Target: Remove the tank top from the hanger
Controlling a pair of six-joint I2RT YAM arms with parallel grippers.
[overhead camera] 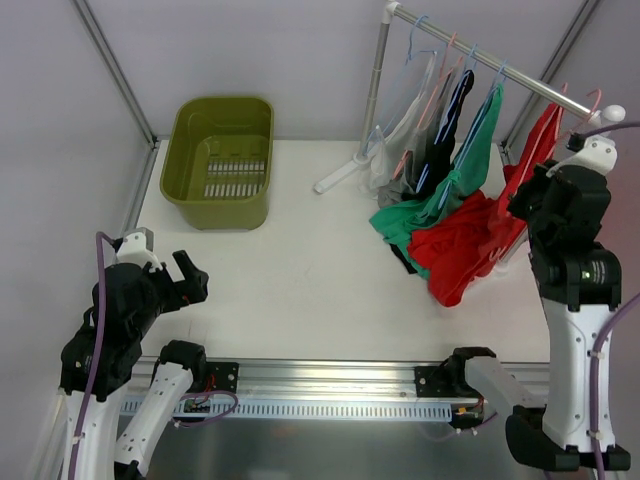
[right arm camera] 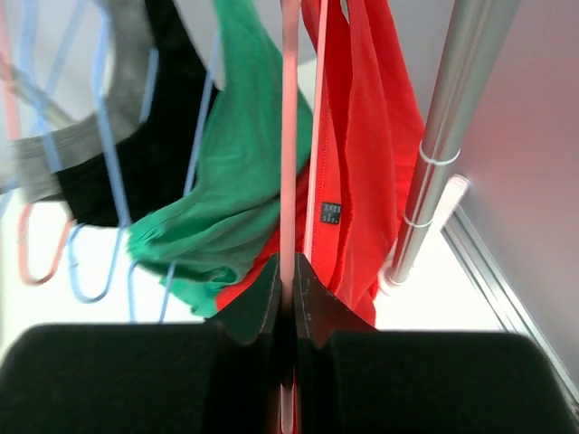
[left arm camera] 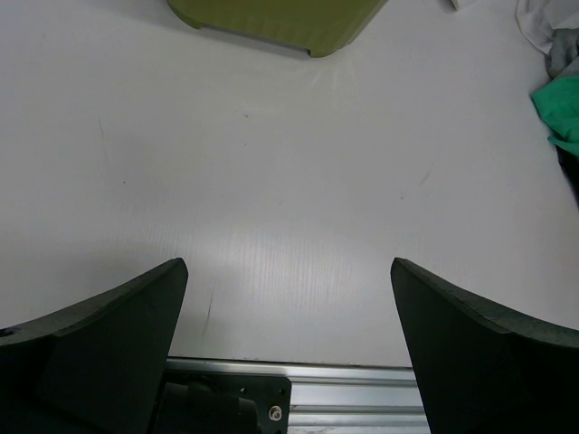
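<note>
1. The right fingers (right arm camera: pixel 308 312) are pinched shut on the thin rod of a pink hanger (right arm camera: pixel 289 145). The rod blurs where it passes between them, and the hanger's hook is cut off at the top of the wrist view.
2. From above, those fingers are hidden behind their own wrist housing, which sits close in at the right end of the clothes rack (overhead camera: pixel 480 70).
3. The red tank top (right arm camera: pixel 362 154) hangs just beside the gripped rod, at the rack's right end and next to its upright post. Whether its straps sit over this hanger cannot be made out.
4. Leftward along the rack come a green top (right arm camera: pixel 240 181), then a black garment (right arm camera: pixel 172 136) and a grey one (right arm camera: pixel 54 154). All 3 are soft and out of focus among blue hangers.
5. The left fingers (overhead camera: pixel 190 280) stand spread wide with nothing between them, above bare bench (overhead camera: pixel 300 290), well to the left of the rack.
6. An olive basket (overhead camera: pixel 220 160) sits on the bench to the left of the rack's foot. The left wrist view catches only its near edge.
</note>
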